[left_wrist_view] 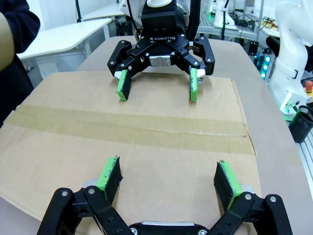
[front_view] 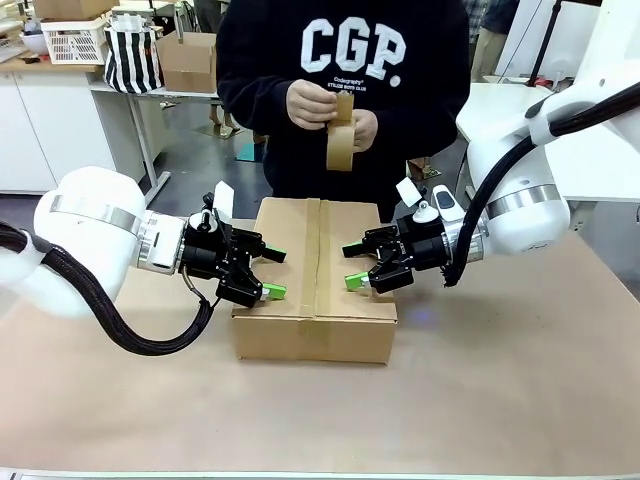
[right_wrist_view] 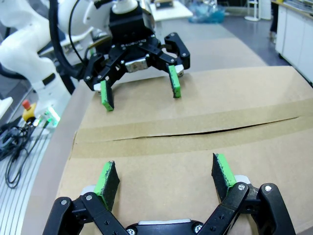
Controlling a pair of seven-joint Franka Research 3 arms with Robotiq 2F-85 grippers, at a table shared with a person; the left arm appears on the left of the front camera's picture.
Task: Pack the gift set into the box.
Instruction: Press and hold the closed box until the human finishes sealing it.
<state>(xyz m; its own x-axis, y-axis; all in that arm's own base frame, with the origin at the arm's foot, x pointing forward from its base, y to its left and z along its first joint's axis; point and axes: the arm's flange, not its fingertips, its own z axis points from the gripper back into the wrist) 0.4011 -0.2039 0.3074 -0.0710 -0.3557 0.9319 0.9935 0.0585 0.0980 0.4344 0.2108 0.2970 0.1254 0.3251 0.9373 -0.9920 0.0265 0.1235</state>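
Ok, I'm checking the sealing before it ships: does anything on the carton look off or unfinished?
The tape strip along the box top seam is not flat everywhere: in the right wrist view a dark gap shows along the seam where the flaps meet. The person holds the tape roll. Both hands are open at the box's two ends.

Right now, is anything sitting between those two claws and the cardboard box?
Nothing visible. The left gripper and right gripper are both open at opposite ends of the box, right over its closed top flaps. The person's hands hold a tape roll beyond the box, clear of it.
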